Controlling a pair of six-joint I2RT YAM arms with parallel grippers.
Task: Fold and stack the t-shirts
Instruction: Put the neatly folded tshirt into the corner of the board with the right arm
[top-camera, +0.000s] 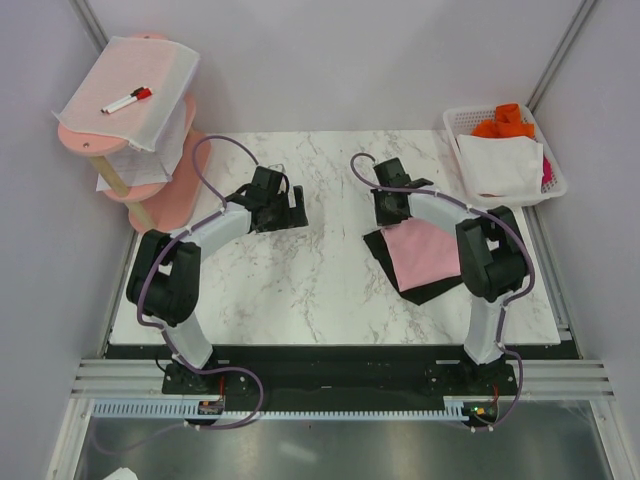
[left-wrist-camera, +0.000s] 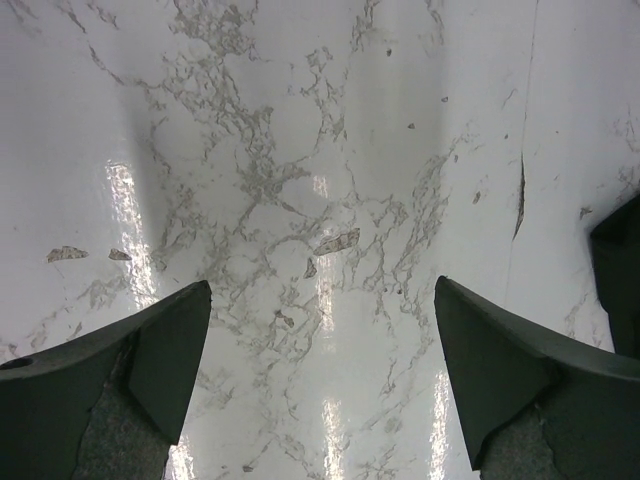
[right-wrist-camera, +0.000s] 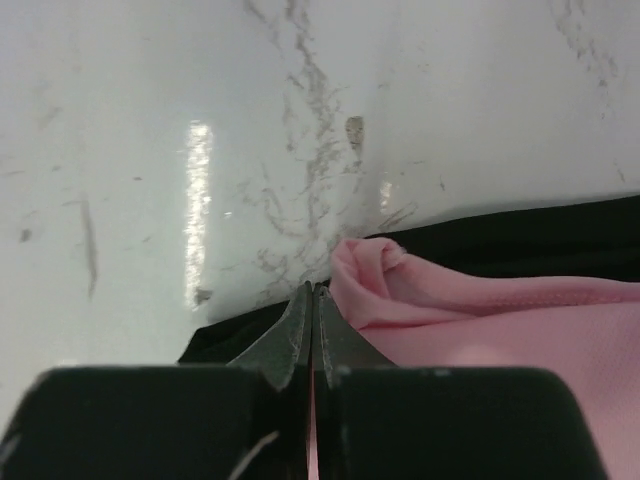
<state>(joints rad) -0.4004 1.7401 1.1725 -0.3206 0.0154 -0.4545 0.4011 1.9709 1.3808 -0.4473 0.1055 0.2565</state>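
Note:
The folded light pink t-shirt lies on top of the black t-shirt on the right side of the marble table. My right gripper sits low at the stack's far left corner. In the right wrist view it is shut, tips pressed together beside a bunched corner of the pink t-shirt, with the black t-shirt underneath. My left gripper hovers over bare marble at centre left. Seen from the left wrist, it is open wide with nothing between its fingers.
A white basket at the back right holds orange and white cloths. At the back left stands a pink tiered shelf, draped with a white mesh sheet that carries a red marker.

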